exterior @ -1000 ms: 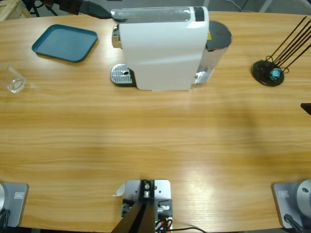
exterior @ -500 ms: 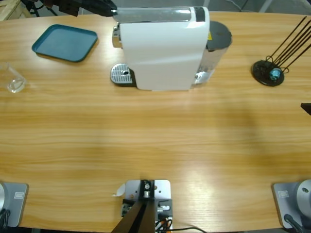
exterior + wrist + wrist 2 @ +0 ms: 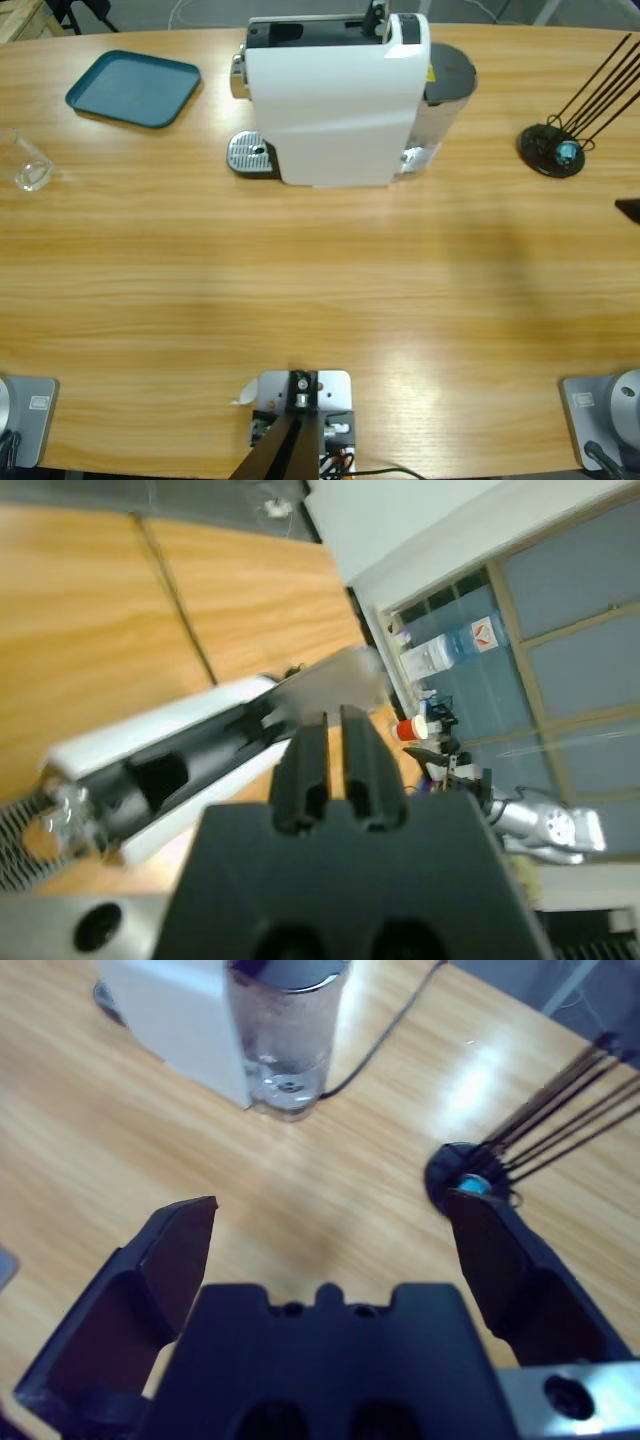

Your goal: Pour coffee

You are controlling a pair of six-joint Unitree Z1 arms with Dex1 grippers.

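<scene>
No coffee shows in any view. The white coffee machine (image 3: 335, 100) stands at the table's far middle. Its silver top lever (image 3: 377, 14) is raised, baring the black capsule slot (image 3: 300, 30). In the left wrist view my left gripper (image 3: 332, 718) is shut, its tips just short of the blurred silver lever (image 3: 335, 680) above the open slot (image 3: 160, 775). My right gripper (image 3: 330, 1208) hangs wide open over bare wood, facing the machine's water tank (image 3: 285, 1020). Only a dark tip of it (image 3: 630, 210) shows at the high view's right edge. A clear glass cup (image 3: 28, 165) lies at the far left.
A teal tray (image 3: 135, 88) sits at the back left. A black capsule stand (image 3: 552, 150) with thin rods holds a small blue capsule (image 3: 567, 153) at the back right, also seen as the stand (image 3: 465, 1185). The drip grate (image 3: 250, 155) juts from the machine's left side.
The machine's top lever has swung from flat to upright, opening the capsule slot. The left gripper, earlier at the machine's upper left in the high view, no longer shows there.
</scene>
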